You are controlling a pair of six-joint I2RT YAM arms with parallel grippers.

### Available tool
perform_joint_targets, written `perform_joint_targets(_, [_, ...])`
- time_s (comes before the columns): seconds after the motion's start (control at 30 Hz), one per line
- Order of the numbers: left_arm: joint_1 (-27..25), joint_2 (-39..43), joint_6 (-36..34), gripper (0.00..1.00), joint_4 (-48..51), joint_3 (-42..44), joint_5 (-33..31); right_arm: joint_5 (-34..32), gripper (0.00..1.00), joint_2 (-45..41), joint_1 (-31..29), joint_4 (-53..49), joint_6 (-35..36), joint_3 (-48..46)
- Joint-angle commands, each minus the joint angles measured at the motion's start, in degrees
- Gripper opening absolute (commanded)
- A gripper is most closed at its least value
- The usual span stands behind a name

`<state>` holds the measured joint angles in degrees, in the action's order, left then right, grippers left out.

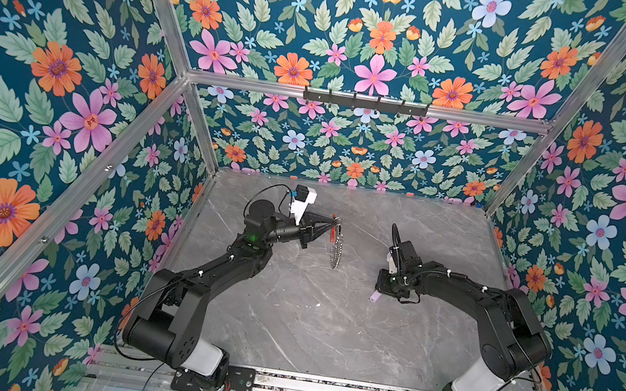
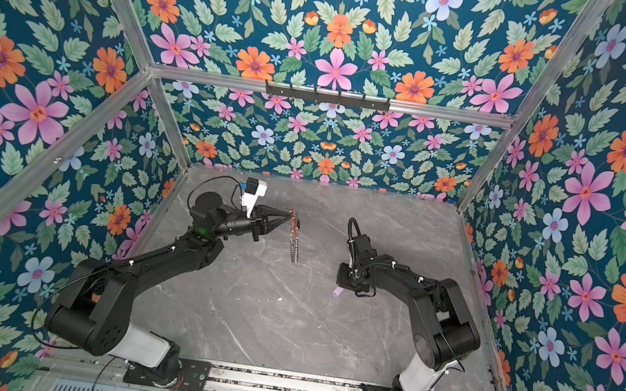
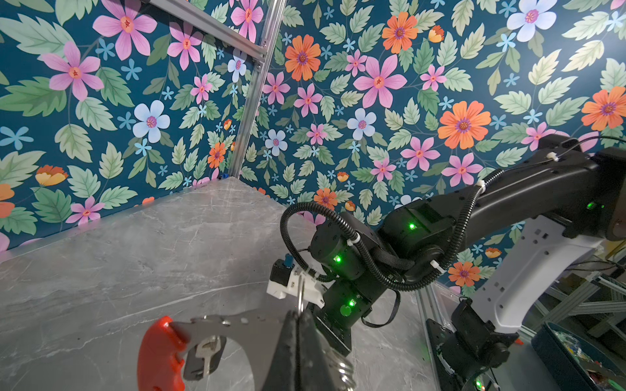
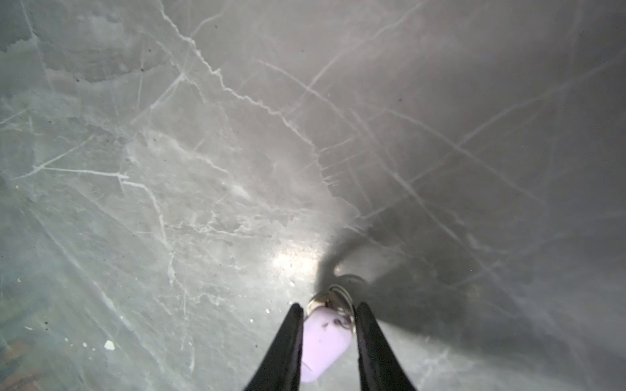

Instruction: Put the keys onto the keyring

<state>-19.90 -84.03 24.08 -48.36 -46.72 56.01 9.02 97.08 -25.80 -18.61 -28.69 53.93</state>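
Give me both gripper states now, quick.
Left gripper: closed, holding the keyring.
Right gripper: partly open around the lilac key tag, not yet gripping it.

Red-handled keyring (image 1: 334, 241) hangs edge-on, silver rings (image 1: 335, 256) dangling; lilac-tagged key (image 4: 323, 342) sits apart, low at the table (image 1: 304, 329).

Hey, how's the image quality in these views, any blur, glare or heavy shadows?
Right wrist view: the grey marble tabletop looks hazy, with a glare patch near the lilac oblong plastic tag and a dark shadow fanning away from it. Left wrist view: the keyring's red curved plastic section is blurred close up, floral wallpaper sharp. Both top views: evenly lit, sharp.
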Motion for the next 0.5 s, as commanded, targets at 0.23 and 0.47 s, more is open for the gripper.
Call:
perform_joint_targets(0.23, [0.0,0.45,0.09,0.0,-2.75,-0.13,0.53,0.67,0.21,-0.66,-0.03,0.74,-1.04,-1.29])
perform_joint_targets(0.47, [-0.05,0.45,0.18,0.0,-2.62,-0.17,0.55,-0.34,0.16,-0.16,0.02,-0.17,-0.54,-0.36])
